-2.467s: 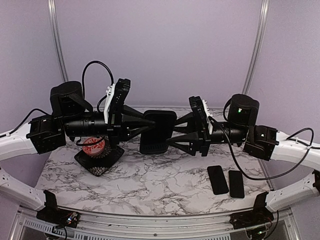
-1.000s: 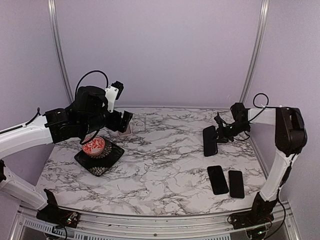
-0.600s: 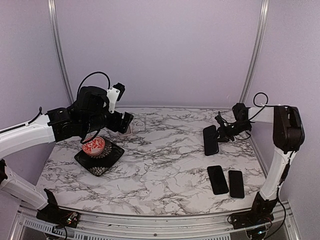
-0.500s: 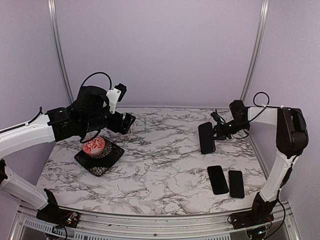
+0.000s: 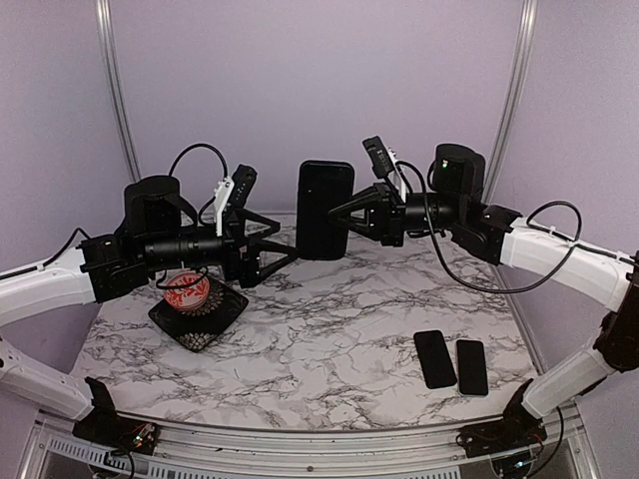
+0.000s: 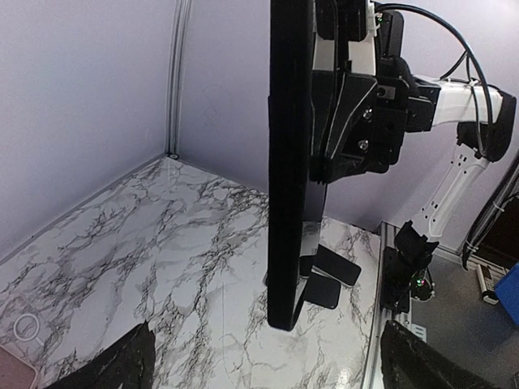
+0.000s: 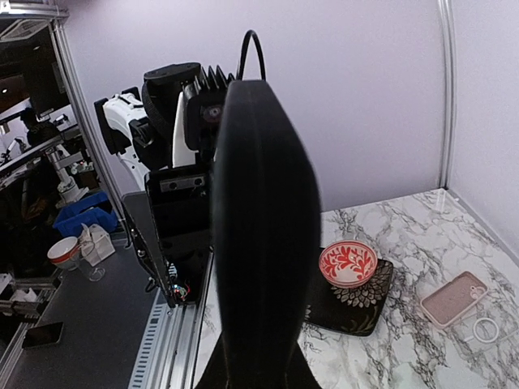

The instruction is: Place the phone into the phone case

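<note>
Top external view: right gripper point(image 5: 341, 215) clamps the black rectangular phone point(image 5: 324, 208) upright in mid-air; left gripper point(image 5: 268, 255) gapes wide, empty. Next, probably, handing the phone to the left gripper

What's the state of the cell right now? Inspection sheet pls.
Surface: marble table, no spills seen.
Job's things: black slab, phone or case, cannot tell which, held upright in the air; pink case flat on the table near the plate; two black phones side by side at the near right.
Clutter: red-patterned bowl on a black plate; white ring beside the pink case.
Grippers: right pincer shut on the slab's edge; left pincer open, facing the slab, holding nothing.
Cables: black cable loops above the left arm, another hangs under the right; no snag seen.
Surroundings: lilac walls, metal posts.
</note>
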Motion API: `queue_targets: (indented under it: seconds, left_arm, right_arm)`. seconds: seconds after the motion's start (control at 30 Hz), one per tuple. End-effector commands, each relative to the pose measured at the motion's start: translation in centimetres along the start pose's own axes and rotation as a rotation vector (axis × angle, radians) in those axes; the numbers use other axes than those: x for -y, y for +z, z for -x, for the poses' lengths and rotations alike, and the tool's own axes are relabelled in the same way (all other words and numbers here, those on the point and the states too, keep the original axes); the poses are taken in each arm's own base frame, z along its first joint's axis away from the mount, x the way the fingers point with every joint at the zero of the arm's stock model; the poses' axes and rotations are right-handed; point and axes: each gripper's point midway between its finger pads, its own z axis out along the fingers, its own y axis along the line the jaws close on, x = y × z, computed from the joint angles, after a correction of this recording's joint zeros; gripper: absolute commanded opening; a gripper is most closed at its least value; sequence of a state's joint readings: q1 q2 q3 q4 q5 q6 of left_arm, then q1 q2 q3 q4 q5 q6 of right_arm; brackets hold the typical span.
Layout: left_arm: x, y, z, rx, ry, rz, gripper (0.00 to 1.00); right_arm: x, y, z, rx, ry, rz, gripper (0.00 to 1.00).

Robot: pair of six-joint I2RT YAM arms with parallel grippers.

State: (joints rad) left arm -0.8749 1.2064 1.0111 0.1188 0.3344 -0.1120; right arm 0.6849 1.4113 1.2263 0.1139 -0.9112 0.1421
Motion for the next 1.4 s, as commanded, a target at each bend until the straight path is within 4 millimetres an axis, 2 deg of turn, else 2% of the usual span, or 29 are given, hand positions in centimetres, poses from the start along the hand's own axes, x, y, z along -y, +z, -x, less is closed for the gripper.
queue_targets:
  seconds: [0.0, 0.07, 0.13, 0.27, 0.37, 0.4, 0.43, 0.47, 0.6, 0.63, 0.77, 0.8, 0.87, 1.0, 1.07, 1.13, 1.2, 1.3, 1.33, 1.37]
  left_arm:
    - [2.7, -0.7, 3.6, 0.111, 0.051, -0.109, 0.94]
    - [3.5, -0.5, 3.6, 0.108, 0.069, -0.133, 0.91]
    - [4.2, -0.2, 3.4, 0.101, 0.078, -0.156, 0.82]
    - [4.3, 0.2, 2.9, 0.088, 0.074, -0.160, 0.47]
    - [4.9, 0.3, 3.0, 0.087, 0.081, -0.187, 0.34]
    - [5.0, 0.4, 3.1, 0.089, 0.085, -0.193, 0.25]
    - [5.2, 0.4, 3.2, 0.090, 0.090, -0.198, 0.08]
    - [5.2, 0.4, 3.3, 0.091, 0.090, -0.195, 0.00]
    - [4.9, 0.1, 3.8, 0.107, 0.099, -0.162, 0.00]
    - [4.8, -0.1, 4.1, 0.115, 0.102, -0.151, 0.00]
    - [5.4, -1.3, 5.9, 0.164, 0.124, -0.148, 0.00]
    - [5.8, -1.6, 6.3, 0.174, 0.132, -0.158, 0.00]
    - [6.6, -2.1, 6.9, 0.190, 0.149, -0.178, 0.00]
    - [7.3, -2.4, 7.2, 0.202, 0.165, -0.195, 0.00]
    - [7.4, -2.5, 7.4, 0.207, 0.167, -0.197, 0.00]
    - [7.4, -2.4, 7.5, 0.208, 0.166, -0.196, 0.00]
    - [7.4, -2.3, 7.4, 0.206, 0.164, -0.197, 0.00]
    - [7.4, -2.0, 7.2, 0.198, 0.158, -0.201, 0.00]
    - [7.4, -2.0, 7.2, 0.198, 0.158, -0.201, 0.00]
    - [7.4, -1.9, 7.2, 0.198, 0.159, -0.202, 0.00]
  right_arm:
    - [-2.5, 1.8, 3.0, 0.076, -0.087, 0.094, 0.00]
    - [-3.1, 2.2, 3.3, 0.082, -0.099, 0.102, 0.00]
    - [-3.5, 2.5, 3.5, 0.085, -0.105, 0.111, 0.00]
    - [-4.6, 2.8, 3.8, 0.091, -0.120, 0.148, 0.00]
    - [-5.2, 3.0, 4.1, 0.091, -0.127, 0.162, 0.00]
    - [-5.3, 3.1, 4.1, 0.090, -0.128, 0.164, 0.00]
    - [-5.5, 3.1, 4.1, 0.092, -0.132, 0.168, 0.00]
    - [-5.6, 3.0, 4.3, 0.094, -0.135, 0.170, 0.00]
    - [-5.9, 2.7, 4.2, 0.094, -0.143, 0.167, 0.00]
    - [-6.0, 2.6, 4.0, 0.091, -0.143, 0.165, 0.08]
    - [-5.5, 2.4, 1.8, 0.037, -0.143, 0.133, 0.69]
    - [-5.1, 2.4, 1.0, 0.020, -0.138, 0.109, 0.79]
    - [-4.4, 2.4, -0.8, -0.010, -0.122, 0.078, 0.84]
    - [-4.5, 2.6, -3.7, -0.044, -0.088, 0.126, 0.79]
    - [-4.8, 2.6, -4.1, -0.042, -0.086, 0.156, 0.74]
    - [-4.9, 2.8, -4.2, -0.038, -0.088, 0.163, 0.65]
    - [-4.7, 2.9, -4.3, -0.039, -0.088, 0.161, 0.51]
    - [-4.8, 3.0, -4.0, -0.031, -0.094, 0.178, 0.18]
    - [-5.0, 3.1, -3.8, -0.028, -0.100, 0.188, 0.04]
    - [-5.0, 3.1, -3.7, -0.030, -0.101, 0.193, 0.00]
